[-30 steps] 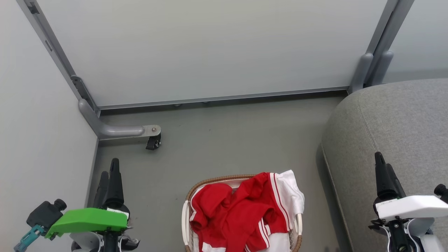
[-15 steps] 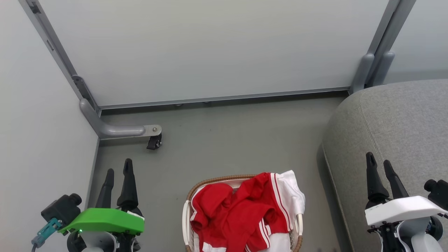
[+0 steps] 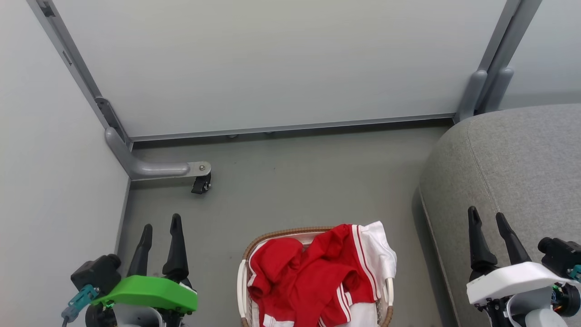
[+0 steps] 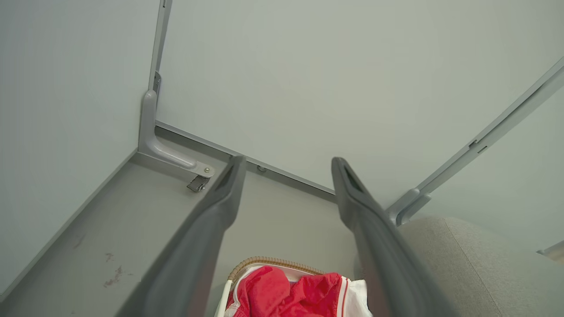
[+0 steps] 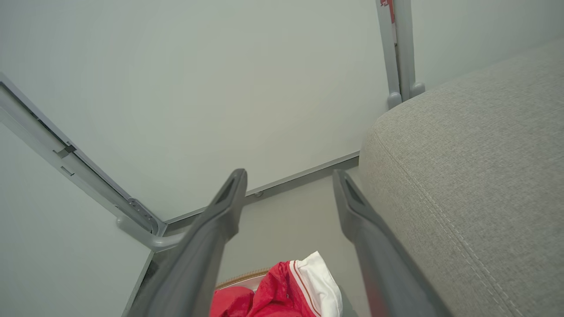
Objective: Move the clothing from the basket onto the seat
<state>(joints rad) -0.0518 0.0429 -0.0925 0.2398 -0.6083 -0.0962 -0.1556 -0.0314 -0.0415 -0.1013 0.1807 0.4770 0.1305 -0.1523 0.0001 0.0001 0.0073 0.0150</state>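
Note:
Red clothing [image 3: 313, 277] with white panels and thin white stripes is heaped in the white basket [image 3: 277, 236] with a brown rim, on the floor at the bottom centre of the head view. The grey seat [image 3: 517, 168] rises to its right. My left gripper [image 3: 160, 227] stands open left of the basket, empty. My right gripper [image 3: 488, 217] stands open over the seat's front edge, empty. The left wrist view looks down on the clothing [image 4: 282, 295] and basket [image 4: 264, 262] between that arm's fingers. The right wrist view shows the clothing [image 5: 282, 290] low down and the seat [image 5: 476, 176] at right.
Pale partition walls close in the back and left. A grey metal foot with a black caster [image 3: 199, 184] juts onto the floor at the left corner. Grey posts [image 3: 485, 91] stand at the back right beside the seat. Bare grey floor [image 3: 308, 181] lies behind the basket.
Both grippers have turned so that their two fingers now show spread apart; the left one moved right and down, the right one moved left. The clothing and basket stayed put.

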